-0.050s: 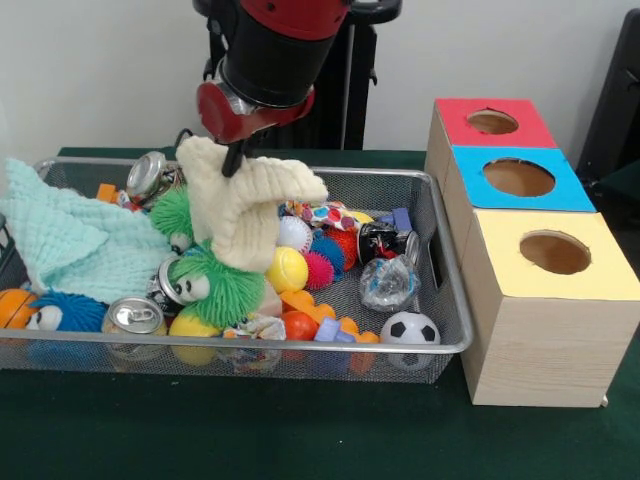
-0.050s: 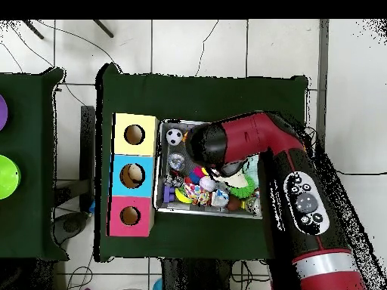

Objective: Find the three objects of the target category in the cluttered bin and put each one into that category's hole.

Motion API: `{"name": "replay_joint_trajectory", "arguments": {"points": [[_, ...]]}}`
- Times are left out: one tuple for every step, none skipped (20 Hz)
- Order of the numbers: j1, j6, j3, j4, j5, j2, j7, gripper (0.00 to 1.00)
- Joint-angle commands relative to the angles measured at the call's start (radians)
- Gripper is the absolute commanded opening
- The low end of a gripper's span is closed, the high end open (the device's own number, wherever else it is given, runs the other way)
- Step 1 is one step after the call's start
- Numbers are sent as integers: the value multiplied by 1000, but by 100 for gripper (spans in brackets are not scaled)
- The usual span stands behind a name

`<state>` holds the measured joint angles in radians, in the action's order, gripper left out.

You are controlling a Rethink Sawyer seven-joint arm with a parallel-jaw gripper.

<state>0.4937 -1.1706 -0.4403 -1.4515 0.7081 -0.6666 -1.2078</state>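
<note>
— Gripper [image 1: 234, 160] first: what is it doing?

— Pinching the cream cloth [image 1: 243, 205], which hangs from it above the middle of the wire bin [image 1: 452, 300]. The red and black arm [image 1: 272, 55] comes down over the bin's back half.

— And beside the bin?

— A wooden box [image 1: 545, 335] with three holes stands just beside its end: a red top [image 1: 494, 121], a blue top [image 1: 520, 178] and a yellow top [image 1: 553, 253], each with one round hole.

— What else lies in the bin?

— A mint-green cloth [image 1: 70, 235] is draped over one end. A green fuzzy toy with eyes [image 1: 212, 285] sits below the hanging cloth, with a yellow ball [image 1: 287, 270] touching it. A drink can [image 1: 132, 317] stands at the front rim, and another can [image 1: 150, 175] lies at the back. A small soccer ball [image 1: 410, 330] rests in the front corner nearest the box.
</note>
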Motion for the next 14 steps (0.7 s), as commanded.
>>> {"name": "replay_joint_trajectory", "arguments": {"points": [[-7, 19, -75, -48, -83, 43, 63, 0], [-8, 39, -75, -57, -97, 47, 40, 0], [-15, 61, -75, -63, -109, 51, 13, 0], [-22, 74, -72, -70, -117, 53, -6, 0], [-30, 87, -70, -76, -125, 54, -25, 0], [-35, 94, -66, -82, -131, 50, -36, 0], [-39, 96, -63, -88, -137, 44, -39, 0], [-47, 103, -58, -89, -140, 43, -48, 0], [-51, 107, -53, -87, -141, 41, -52, 0], [-67, 117, -47, -81, -141, 47, -70, 0], [-83, 128, -42, -76, -142, 52, -90, 0], [-90, 138, -38, -77, -145, 54, -101, 0], [-100, 150, -35, -77, -149, 59, -117, 0], [-108, 164, -30, -78, -150, 67, -130, 0]]}}
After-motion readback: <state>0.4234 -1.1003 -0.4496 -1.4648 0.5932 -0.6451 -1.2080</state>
